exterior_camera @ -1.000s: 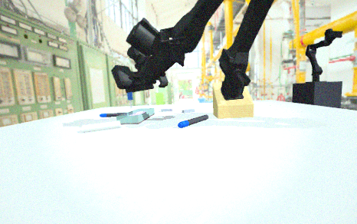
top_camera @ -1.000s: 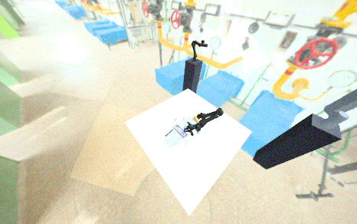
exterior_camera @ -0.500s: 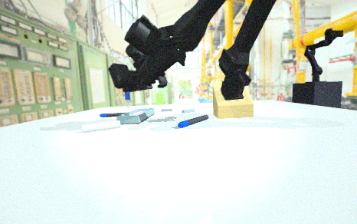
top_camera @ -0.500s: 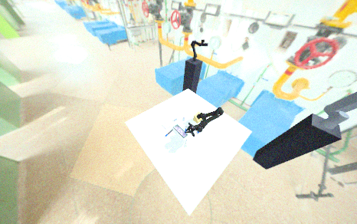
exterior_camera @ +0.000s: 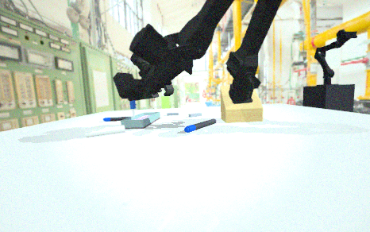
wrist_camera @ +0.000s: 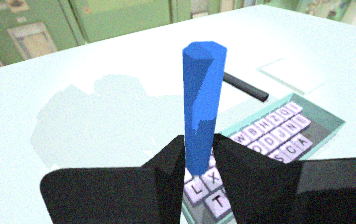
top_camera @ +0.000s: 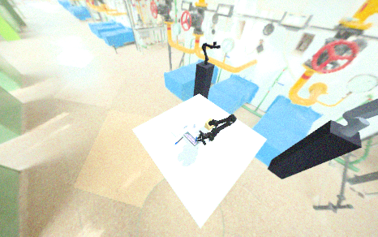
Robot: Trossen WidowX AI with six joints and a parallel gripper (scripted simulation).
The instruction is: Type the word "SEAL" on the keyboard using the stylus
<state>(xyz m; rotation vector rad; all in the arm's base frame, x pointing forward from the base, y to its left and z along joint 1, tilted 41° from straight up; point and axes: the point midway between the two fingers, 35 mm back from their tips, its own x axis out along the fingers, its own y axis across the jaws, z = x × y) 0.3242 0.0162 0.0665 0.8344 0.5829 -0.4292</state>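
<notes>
My gripper (wrist_camera: 198, 140) is shut on a blue stylus (wrist_camera: 202, 100), which stands upright between the black fingers in the wrist view. Below it lies the small teal keyboard (wrist_camera: 270, 145) with pale lilac keys; the keys L, X and T show just under the fingers. In the exterior view the gripper (exterior_camera: 136, 89) hovers over the keyboard (exterior_camera: 140, 119), and the stylus tip (exterior_camera: 132, 106) points down at its near end, still clearly above the keys. In the top view the gripper (top_camera: 201, 139) is over the keyboard (top_camera: 191, 138) near the table's middle.
A dark pen with a blue cap (exterior_camera: 199, 125) lies to the right of the keyboard, another blue-tipped pen (exterior_camera: 114, 118) and a white pen (exterior_camera: 105, 130) to its left. A tan block (exterior_camera: 240, 107) holds the arm's base. A black pillar (exterior_camera: 329, 97) stands at the far right.
</notes>
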